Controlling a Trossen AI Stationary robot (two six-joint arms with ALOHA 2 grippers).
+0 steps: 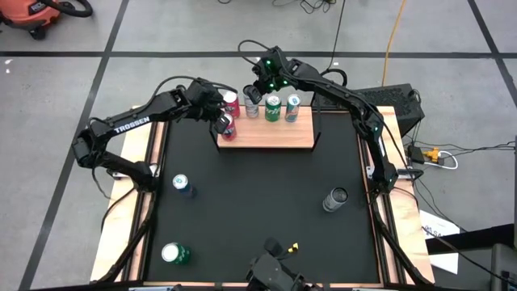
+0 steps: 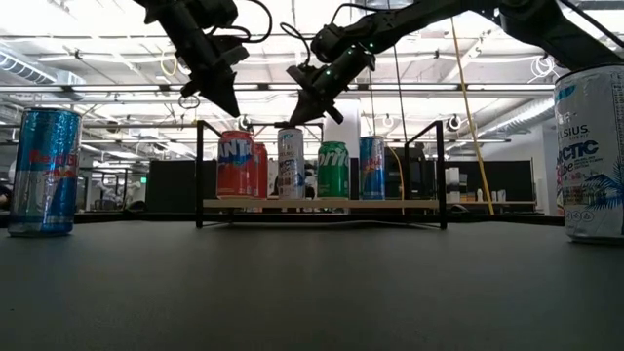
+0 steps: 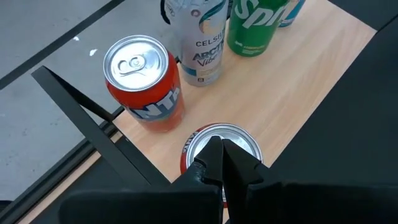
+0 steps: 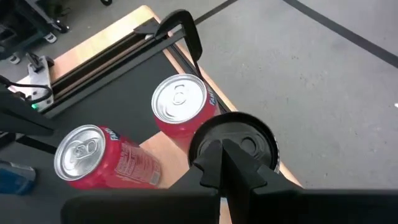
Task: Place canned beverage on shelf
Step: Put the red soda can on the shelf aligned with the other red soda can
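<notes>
shelf [image 1: 266, 136] holds five cans as i hover my closed left hand [image 3: 221, 163] and closed right hand [image 4: 225, 163] above; three cans dot the bench [image 1: 258, 202].

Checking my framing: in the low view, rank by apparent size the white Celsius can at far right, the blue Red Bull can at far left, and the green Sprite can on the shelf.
1. White Celsius can, cut off by the frame, nearest the camera.
2. Blue Red Bull can.
3. Green Sprite can on the shelf.
Nearness drives this ranking; true sizes are unsure.

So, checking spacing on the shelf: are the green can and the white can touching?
Apart. The low view shows background between the green can and white can.
</notes>
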